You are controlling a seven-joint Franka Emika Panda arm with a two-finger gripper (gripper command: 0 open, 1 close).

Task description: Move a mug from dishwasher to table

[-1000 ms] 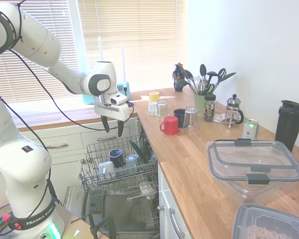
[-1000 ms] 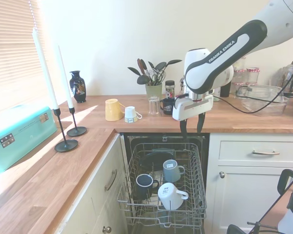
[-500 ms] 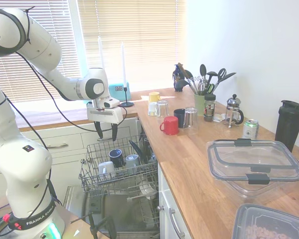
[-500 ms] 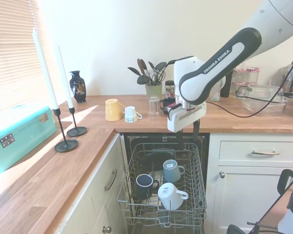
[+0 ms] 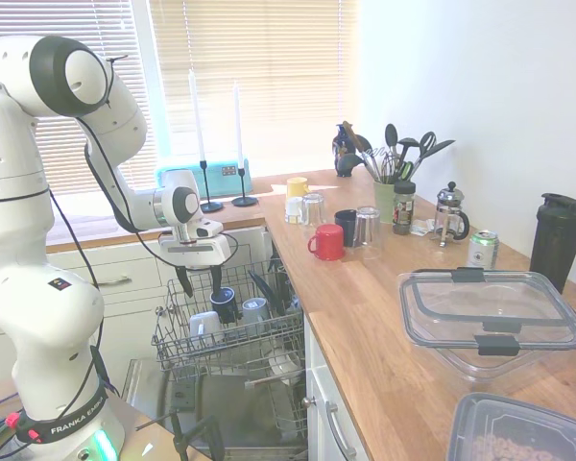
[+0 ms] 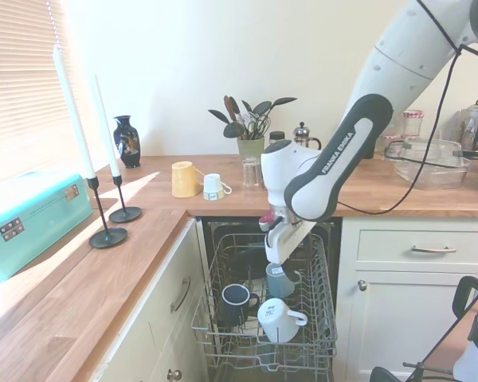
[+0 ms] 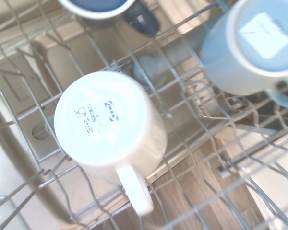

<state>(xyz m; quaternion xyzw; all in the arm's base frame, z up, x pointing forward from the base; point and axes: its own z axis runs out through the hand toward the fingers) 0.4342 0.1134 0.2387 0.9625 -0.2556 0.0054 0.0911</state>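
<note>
Showing printed marks underneath, mug point(image 7: 108, 127) sits upturned.

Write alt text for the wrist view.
A white mug sits upside down in the grey wire rack, base with printed marks facing the camera, handle sticking out. A pale blue-grey mug and a dark navy mug sit nearby.

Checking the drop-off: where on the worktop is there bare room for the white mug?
The worktop is bare between the red mug and the clear lidded container, along the front edge. Crowded: the glasses and dark mug behind the red mug, toward the utensil pot.
</note>
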